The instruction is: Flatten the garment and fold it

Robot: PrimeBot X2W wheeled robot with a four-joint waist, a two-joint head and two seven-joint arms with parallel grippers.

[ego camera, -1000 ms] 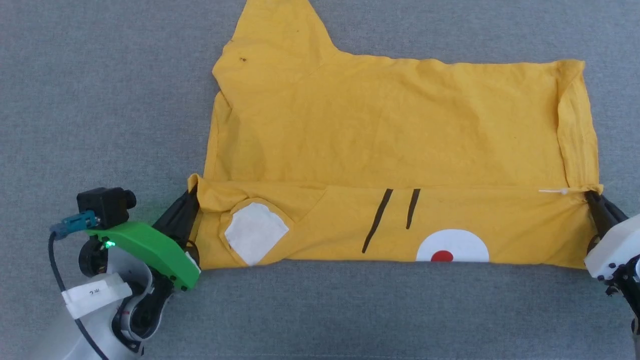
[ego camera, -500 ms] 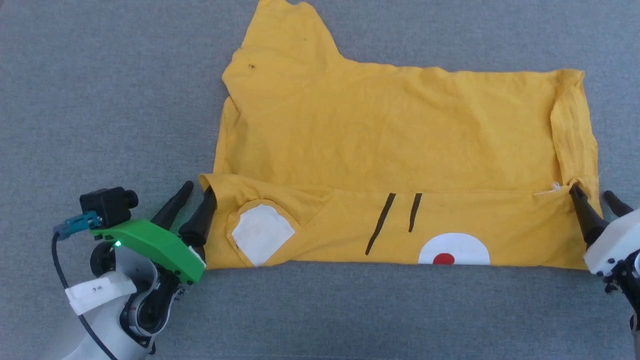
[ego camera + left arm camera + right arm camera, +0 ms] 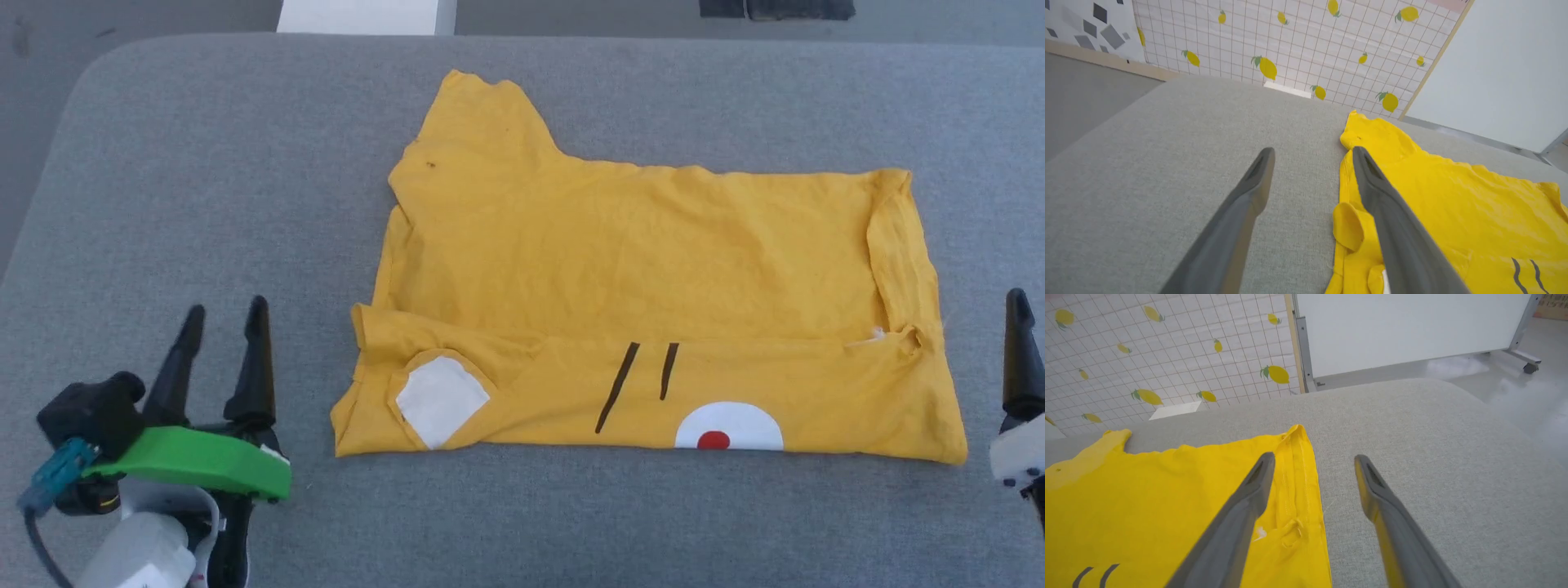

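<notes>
A grey padded table (image 3: 204,204) stands before a lemon-print wall (image 3: 1274,49). The shirt (image 3: 637,261) lies flat across the table's middle. Its near edge is turned up over the body as a band showing a white patch (image 3: 441,398), two whisker lines (image 3: 641,384) and a red dot (image 3: 713,439). One sleeve (image 3: 478,122) juts from the shirt's far left corner. My left gripper (image 3: 227,305) sits just off the shirt's left edge and my right gripper (image 3: 1313,456) just off its right edge, both with jaws spread wide and holding nothing. I judge the first long fold is laid and released. Next I would bring my grippers down to the shirt's near corners, at the band's folded edge, and pinch there.
</notes>
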